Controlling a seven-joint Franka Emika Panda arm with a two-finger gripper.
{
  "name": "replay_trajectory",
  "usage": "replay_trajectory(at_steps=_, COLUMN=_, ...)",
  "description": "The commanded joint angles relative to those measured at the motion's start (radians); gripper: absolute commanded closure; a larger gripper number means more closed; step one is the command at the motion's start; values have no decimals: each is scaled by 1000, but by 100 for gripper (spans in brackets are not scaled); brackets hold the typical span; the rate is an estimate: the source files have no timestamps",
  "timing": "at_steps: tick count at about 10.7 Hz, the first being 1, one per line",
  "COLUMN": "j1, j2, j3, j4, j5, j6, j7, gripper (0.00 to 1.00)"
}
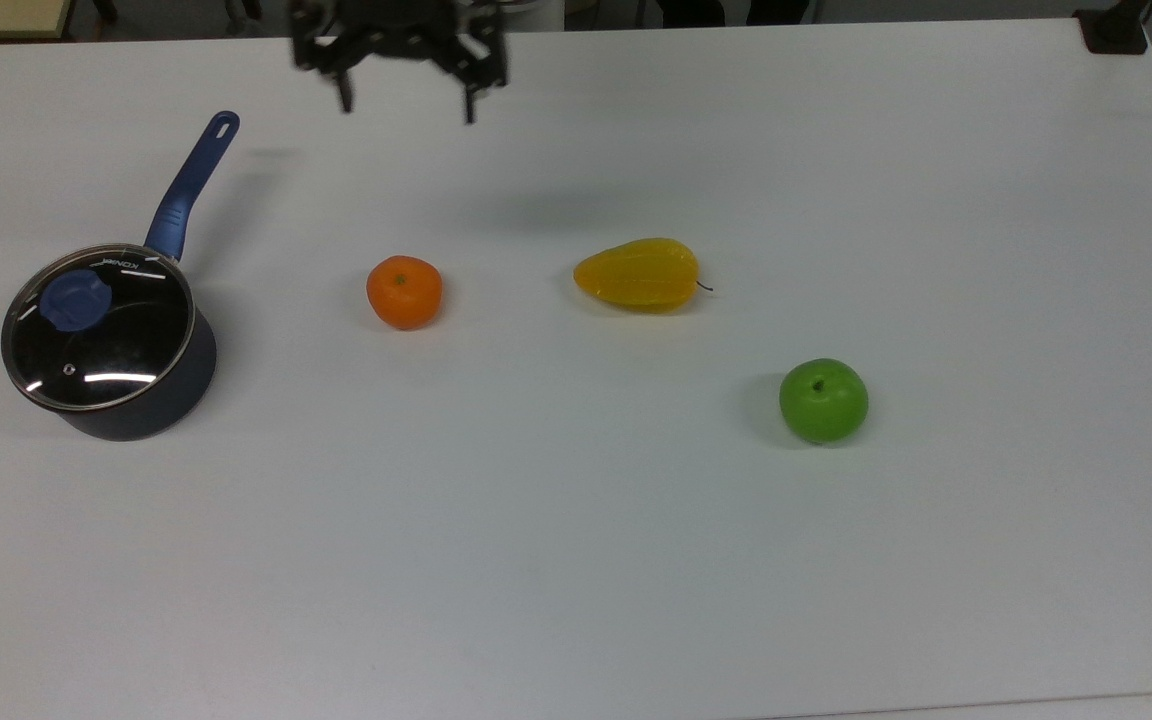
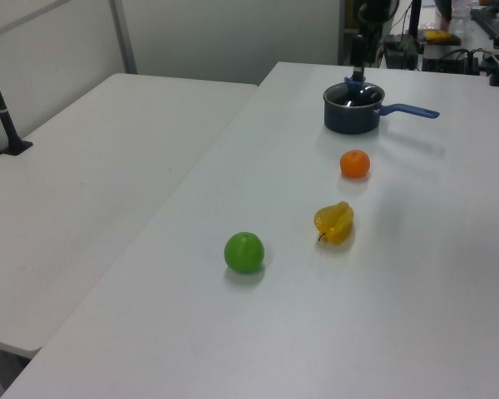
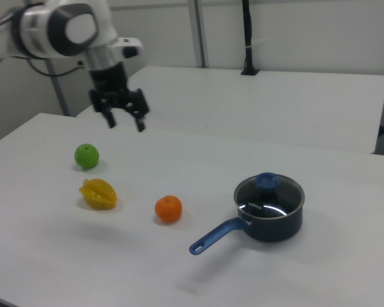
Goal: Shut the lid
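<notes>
The lid sat on the pot, at the left; glass, likely slippery, best taken by its knob. My gripper hung wide open, empty.

A lab: plain white tables, a robot arm, and cabled equipment behind.

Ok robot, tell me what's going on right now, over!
Hand open, empty, up in the air away from the pot. Lid sitting on the blue pot, closed. Nothing in the way; fruit off to the side.
</notes>
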Motion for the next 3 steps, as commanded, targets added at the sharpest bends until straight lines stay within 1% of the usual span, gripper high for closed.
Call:
replay_trajectory(at_steps=1, j1=37, j2=-136, j3=-16, j4=-142, j5=-1, j6=-61, j7=-5, gripper=0)
replay_trajectory(at_steps=3, j1=26, j2=-133, j3=-16, j4=-138, j5=1, j6=-72, j7=-5, gripper=0)
